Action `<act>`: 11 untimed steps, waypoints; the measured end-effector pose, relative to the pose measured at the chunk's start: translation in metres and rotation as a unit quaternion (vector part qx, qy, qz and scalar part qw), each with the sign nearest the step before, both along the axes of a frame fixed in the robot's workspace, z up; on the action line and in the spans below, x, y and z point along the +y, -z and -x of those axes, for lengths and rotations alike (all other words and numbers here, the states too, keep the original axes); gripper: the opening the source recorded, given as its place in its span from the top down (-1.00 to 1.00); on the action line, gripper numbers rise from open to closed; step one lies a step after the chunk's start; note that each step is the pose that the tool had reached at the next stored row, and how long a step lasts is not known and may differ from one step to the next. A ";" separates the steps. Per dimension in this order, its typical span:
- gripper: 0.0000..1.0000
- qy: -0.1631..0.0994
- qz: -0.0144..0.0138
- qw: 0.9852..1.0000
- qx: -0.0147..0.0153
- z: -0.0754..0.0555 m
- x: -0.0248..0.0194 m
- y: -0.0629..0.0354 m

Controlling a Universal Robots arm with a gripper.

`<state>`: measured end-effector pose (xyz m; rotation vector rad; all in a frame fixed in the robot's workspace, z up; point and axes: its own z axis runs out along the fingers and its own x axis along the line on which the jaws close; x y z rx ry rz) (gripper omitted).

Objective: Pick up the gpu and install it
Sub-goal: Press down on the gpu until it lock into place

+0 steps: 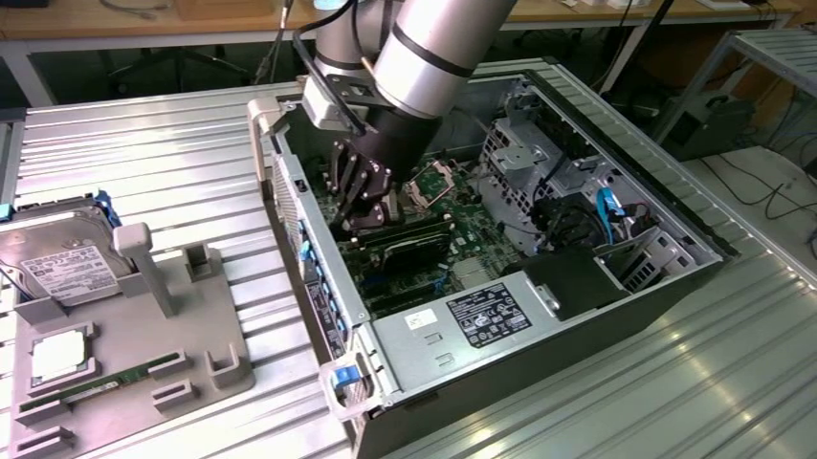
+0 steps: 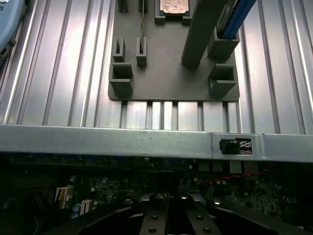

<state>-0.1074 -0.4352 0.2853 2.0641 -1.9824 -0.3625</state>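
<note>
Exterior view, table: ribbed metal top carrying everything; the ridges likely keep the heavy parts from sliding.
Case: PC tower laid on its side with the open face up, presumably so the arm can come down straight onto the board. Inside: green board, black fan shroud, grey drive cage, blue cables, labelled supply at the near end.
Arm: silver-and-black, reaching down into the case from above.
Tray: grey holder just beside the case on the exterior view's left, with slots and posts sized to stand parts on edge for grasping. Holds the hard drive leaning upright, a square chip flat in its pocket, and a green memory stick in a narrow slot. Wrist view shows two of its block slots vacant.
Gpu: dark flat card inside the case, lying across the board directly under the pincer, bracket end toward the rear wall; looks at or in its slot, seating depth not clear.
Pincer: closed, fingers drawn together low over the board; not pinching the gpu; whether pressed on its upper edge I cannot tell.
</note>
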 end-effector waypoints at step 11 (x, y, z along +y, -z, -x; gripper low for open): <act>0.79 0.000 0.000 1.000 0.000 0.003 -0.0013 0.0001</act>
